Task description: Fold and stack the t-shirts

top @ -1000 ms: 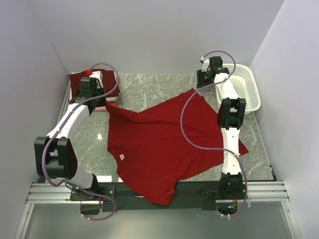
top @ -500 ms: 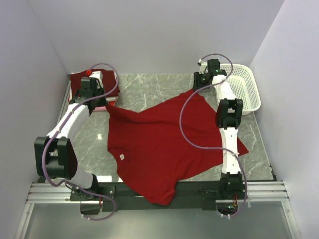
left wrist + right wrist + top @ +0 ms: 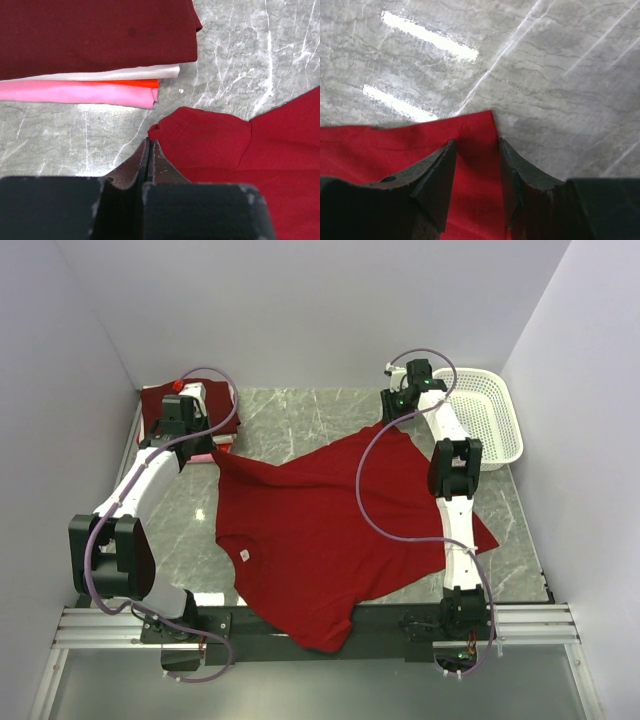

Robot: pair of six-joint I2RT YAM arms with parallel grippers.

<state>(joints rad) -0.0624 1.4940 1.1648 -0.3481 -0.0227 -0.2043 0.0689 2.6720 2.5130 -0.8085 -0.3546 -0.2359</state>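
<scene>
Dark maroon cloth [image 3: 95, 35] topped the folded stack at the far left corner of the marble worktop [image 3: 300, 415], with white [image 3: 125, 74] and pink [image 3: 75, 92] layers showing beneath it. Just beside the stack, the left claw [image 3: 149, 145] was pressed together, its tips at the hem of one sleeve of the red t-shirt [image 3: 320, 530]. Whether any cloth was nipped between the tips could not be told.

The red t-shirt lay spread flat across the middle of the worktop, neck label up. One part of it draped over the near edge between the arm bases.

At the far right corner of the shirt, the right claw [image 3: 476, 141] stood spread, with the corner of the cloth lying between its jaws. The white basket [image 3: 495, 415] stood just beyond it on the right.

Probable faults from this position:
- Right claw closes too near the corner: the cloth slips out on lifting.
- Left claw holds no cloth: the sleeve stays down and the fold goes skewed.
- Left claw travels toward the stack: the folded shirts get pushed out of line.
- Draped portion adds drag: the shirt may slide off the near edge.
</scene>
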